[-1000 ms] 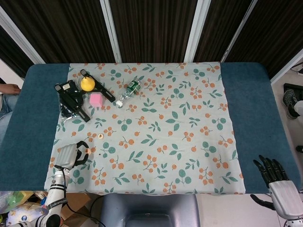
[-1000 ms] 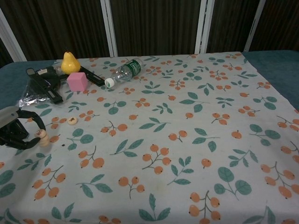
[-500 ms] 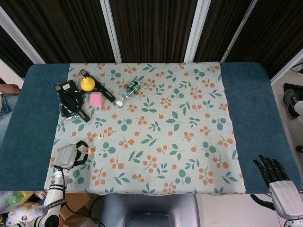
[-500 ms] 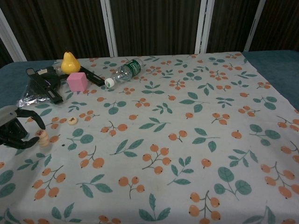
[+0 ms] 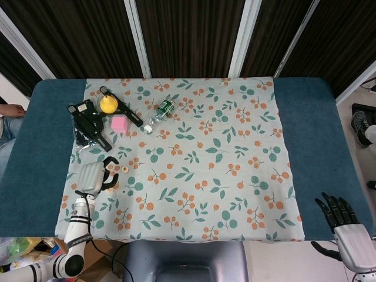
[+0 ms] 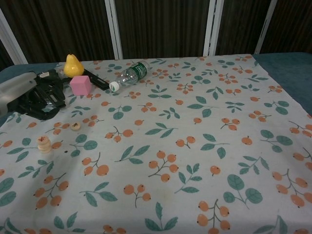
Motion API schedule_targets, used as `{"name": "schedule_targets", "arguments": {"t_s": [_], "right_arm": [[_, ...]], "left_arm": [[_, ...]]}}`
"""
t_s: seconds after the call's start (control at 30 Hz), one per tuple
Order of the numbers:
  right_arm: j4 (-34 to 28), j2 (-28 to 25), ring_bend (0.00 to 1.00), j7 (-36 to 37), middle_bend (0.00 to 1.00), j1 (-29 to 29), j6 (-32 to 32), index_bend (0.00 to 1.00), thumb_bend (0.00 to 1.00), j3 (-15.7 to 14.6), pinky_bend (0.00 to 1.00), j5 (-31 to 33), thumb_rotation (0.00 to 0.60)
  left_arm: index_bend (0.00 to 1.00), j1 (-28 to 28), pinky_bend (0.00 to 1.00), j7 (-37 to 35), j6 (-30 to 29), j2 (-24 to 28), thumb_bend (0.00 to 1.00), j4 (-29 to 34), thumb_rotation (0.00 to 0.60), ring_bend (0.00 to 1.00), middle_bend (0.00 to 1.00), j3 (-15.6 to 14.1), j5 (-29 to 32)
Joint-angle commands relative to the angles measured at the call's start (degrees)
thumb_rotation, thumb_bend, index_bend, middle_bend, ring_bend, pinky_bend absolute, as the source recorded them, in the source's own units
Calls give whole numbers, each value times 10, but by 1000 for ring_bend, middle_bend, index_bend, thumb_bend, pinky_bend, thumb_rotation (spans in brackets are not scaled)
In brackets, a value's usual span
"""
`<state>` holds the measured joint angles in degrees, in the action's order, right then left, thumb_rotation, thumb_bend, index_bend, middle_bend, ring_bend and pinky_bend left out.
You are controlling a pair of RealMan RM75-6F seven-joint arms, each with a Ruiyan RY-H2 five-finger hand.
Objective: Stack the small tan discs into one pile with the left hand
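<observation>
The left hand point(image 5: 94, 177) hovers above the cloth with its dark fingers point(image 5: 109, 171) curled into an open hook and nothing between them; it holds no disc. In the chest view the same hand point(image 6: 29, 95) shows at the far left, raised, its fingers spread loosely in front of the black tool.

Taking the pink cube point(image 6: 80, 85) as the landmark: the pile of tan discs point(image 6: 43, 144) stands well in front of the cube and a little to its left, upright on the floral tablecloth point(image 6: 195, 161), free of the hand. In the head view the hand covers the pile. A single tan disc point(image 6: 75, 126), with a dark mark on its face, lies flat between the cube and the pile, apart from both; from above it point(image 5: 124, 168) sits just right of the curled fingers.

Just behind the cube stands the yellow pear point(image 6: 72, 65). The black tool point(image 5: 88, 122) lies left of the cube, one long bar point(image 5: 123, 111) passing behind it. To the cube's right lies a clear plastic bottle point(image 6: 129, 75) on its side, green label, white cap pointing toward the cube.

The right hand point(image 5: 341, 220) rests far from the cube, off the cloth's near right corner, fingers extended and apart, empty
</observation>
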<state>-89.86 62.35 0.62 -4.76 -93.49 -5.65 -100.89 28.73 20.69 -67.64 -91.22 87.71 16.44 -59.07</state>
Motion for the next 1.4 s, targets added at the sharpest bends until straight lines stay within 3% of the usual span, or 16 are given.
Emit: {"name": "schedule_targets", "arguments": {"t_s": [0.03,0.2,0.43,0.77,1.4], "right_arm": [[0,0,0,1,0,0,0,0,102,0,0,0,600],[0,-2,0,5,0,0,-1,0,102,0,0,0,600],[2,-6,0,20,0,-2,-8,0,102,-1,0,-1,600],[8,-12,0,38,0,-4,-17,0,102,-1,0,-3,600],[10,-12,0,41,0,-5,-19,0,101,-1,0,-5,600]], "left_arm": [[384,42,1000,90,2,-25,401,-8,600,1000,1000,22,64],[383,77,1000,159,-5,-60,399,-28,600,1000,1000,32,120],[382,108,1000,221,-12,-104,391,-78,600,1000,1000,24,164],[372,120,1000,221,-8,-144,389,-159,600,1000,1000,11,166],[391,114,1000,194,17,-163,388,-215,600,1000,1000,2,161]]}}
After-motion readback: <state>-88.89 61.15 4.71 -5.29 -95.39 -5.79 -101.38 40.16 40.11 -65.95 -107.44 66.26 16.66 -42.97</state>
